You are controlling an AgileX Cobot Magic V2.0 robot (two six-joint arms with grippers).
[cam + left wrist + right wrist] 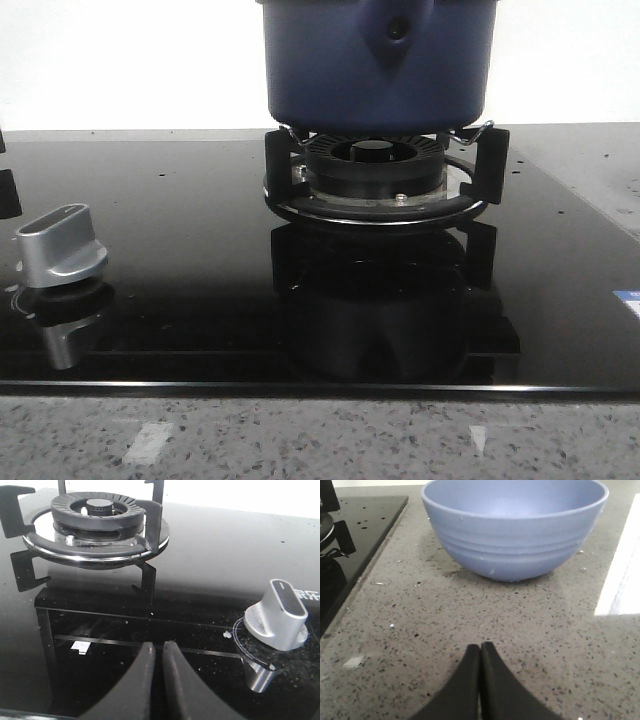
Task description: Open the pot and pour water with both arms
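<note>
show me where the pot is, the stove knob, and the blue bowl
pot (330, 70), front view, on its dark blue side wall.
knob (278, 615), left wrist view, on its silver grip.
bowl (515, 540), right wrist view, on its outer wall.

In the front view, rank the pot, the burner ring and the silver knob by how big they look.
1. pot, cropped at the top
2. burner ring, nearly as wide, so a close call
3. silver knob, smallest though nearest the camera

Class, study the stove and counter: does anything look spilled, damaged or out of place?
Nothing stands out. The pot sits level on the burner stand, the knob is intact, and the blue bowl stands upright on a dry counter.
</note>
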